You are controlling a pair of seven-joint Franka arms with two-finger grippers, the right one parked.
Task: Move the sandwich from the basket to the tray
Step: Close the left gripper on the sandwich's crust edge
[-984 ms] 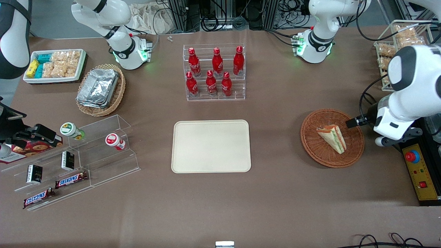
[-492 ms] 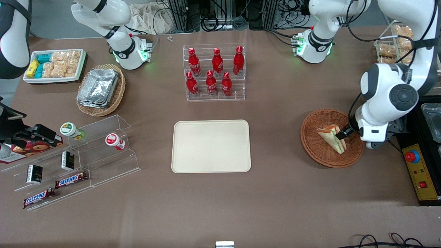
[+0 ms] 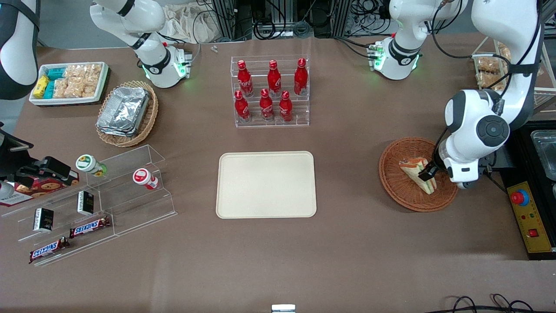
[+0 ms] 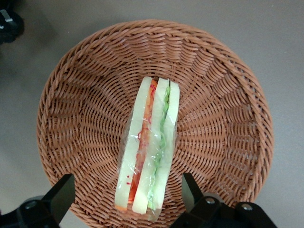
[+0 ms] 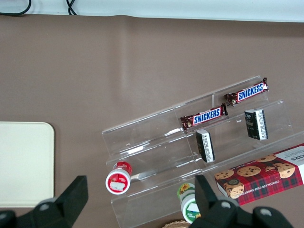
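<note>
The sandwich (image 3: 413, 170) (image 4: 151, 142), a plastic-wrapped wedge with pale bread and orange and green filling, lies on edge in the round reddish-brown wicker basket (image 3: 393, 187) (image 4: 80, 95). My left gripper (image 3: 428, 174) (image 4: 126, 185) hangs just above the basket, open, with one black finger (image 4: 62, 192) on each side of the sandwich's wide end and a gap to the bread on both sides. The cream tray (image 3: 266, 184) lies bare at the table's middle, toward the parked arm's end from the basket.
A clear rack of red bottles (image 3: 271, 93) stands farther from the camera than the tray. A yellow control box with a red button (image 3: 527, 217) sits beside the basket at the table's edge. A tan basket of foil containers (image 3: 126, 113) and an acrylic snack shelf (image 3: 87, 204) lie toward the parked arm's end.
My left arm has swung in from the table's edge over the basket. The gripper went from the basket's rim to astride the sandwich. The sandwich has not moved.
</note>
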